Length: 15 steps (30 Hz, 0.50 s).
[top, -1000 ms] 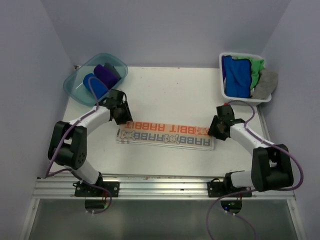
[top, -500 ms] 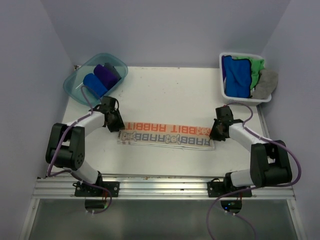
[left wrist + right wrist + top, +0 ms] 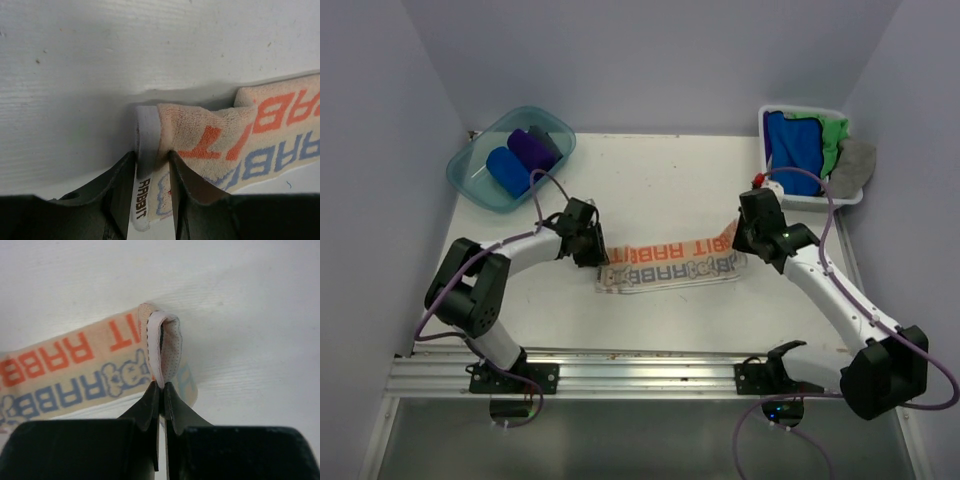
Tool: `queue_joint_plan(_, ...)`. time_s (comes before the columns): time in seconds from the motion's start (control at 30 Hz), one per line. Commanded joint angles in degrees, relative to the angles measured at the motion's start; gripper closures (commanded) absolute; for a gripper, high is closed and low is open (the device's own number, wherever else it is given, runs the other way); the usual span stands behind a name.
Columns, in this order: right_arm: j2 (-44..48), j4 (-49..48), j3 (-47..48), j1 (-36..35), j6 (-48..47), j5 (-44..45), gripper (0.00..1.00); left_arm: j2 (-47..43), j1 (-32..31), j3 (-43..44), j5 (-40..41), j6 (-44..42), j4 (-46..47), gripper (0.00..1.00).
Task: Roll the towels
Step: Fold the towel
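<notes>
- The lettered towel [image 3: 670, 268] lies as a long folded strip in the middle of the table [image 3: 660, 180], between the 2 arms.
- The left gripper [image 3: 152, 162] has its 2 fingers part open around the white hem at the towel's left end.
- The right gripper [image 3: 161, 390] is pinched tight on the folded edge at the right end. That end curls up off the table.
- The strip looks bent and a bit wrinkly, and I think the job right now is to turn the ends inward to roll it up.
- To do this well, the right gripper should bring its end up and over toward the left.
- The right end should be lifted and folded over, so the strip lands in 1 straight line and the roll comes out even.
- Pulling too hard could be bad. The thin hem might slip out of the left fingers.
- A blue roll, a purple roll and a dark grey roll sit in the tub [image 3: 460, 175], so 3 look done.
- A blue towel [image 3: 790, 155], a green towel [image 3: 832, 140] and a grey towel [image 3: 855, 165] wait in the basket [image 3: 764, 150].
</notes>
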State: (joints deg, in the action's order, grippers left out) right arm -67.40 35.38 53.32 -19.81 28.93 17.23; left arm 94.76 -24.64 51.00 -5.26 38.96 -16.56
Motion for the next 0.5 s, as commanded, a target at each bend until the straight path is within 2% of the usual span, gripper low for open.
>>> queue_joint_plan(0.0, -1.3, 4.0, 5.8, -6.3, 0.5, 3.8, 1.0, -0.4, -1.0, 2.7, 2.2, -1.2, -5.9, 0.63)
queue_joint_plan(0.07, -2.3, 4.0, 8.3, -8.7, 1.1, 3.8, 1.0, -1.8, -0.8, 4.3, 7.5, -2.5, -10.4, 0.62)
queue_joint_plan(0.13, -3.5, 3.2, 10.8, -12.4, 1.7, 3.5, 1.0, -3.9, 0.2, 4.5, 9.5, -4.0, -12.9, 0.62)
queue_joint_plan(0.27, -7.6, 2.2, 14.8, -19.0, 2.6, 2.7, 1.0, -6.3, 2.8, 3.2, 11.3, -5.2, -14.4, 0.61)
queue_joint_plan(0.47, -15.6, -1.8, 20.9, -27.6, 3.1, -0.4, 1.0, -3.4, 4.3, 2.0, 10.2, -4.2, -13.2, 0.64)
